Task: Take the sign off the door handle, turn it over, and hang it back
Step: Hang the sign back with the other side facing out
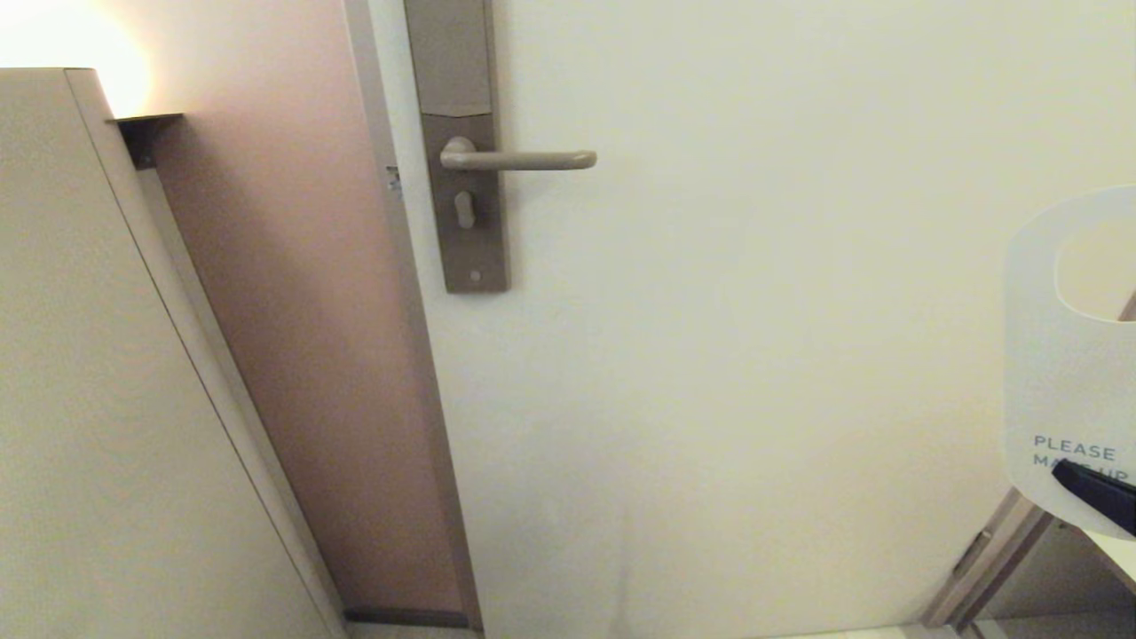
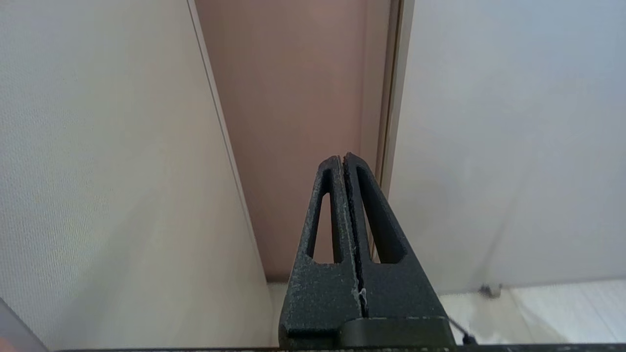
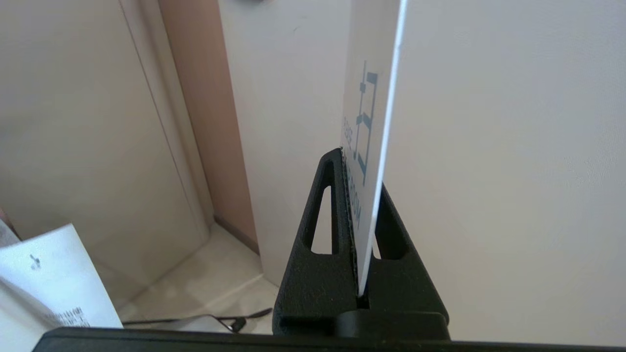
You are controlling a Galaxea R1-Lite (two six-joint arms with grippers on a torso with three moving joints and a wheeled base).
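- right gripper (image 3: 359,166): clamped on sign (image 1: 1056,382), white face out, far right of door handle (image 1: 524,160)
- left gripper (image 2: 344,161): closed, empty, near door frame

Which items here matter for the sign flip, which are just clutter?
In play:
- sign, white face showing, clamped in the right gripper
- door handle, bare

Just around:
- left gripper, shut, empty
- backplate
- printed paper
- cable on floor
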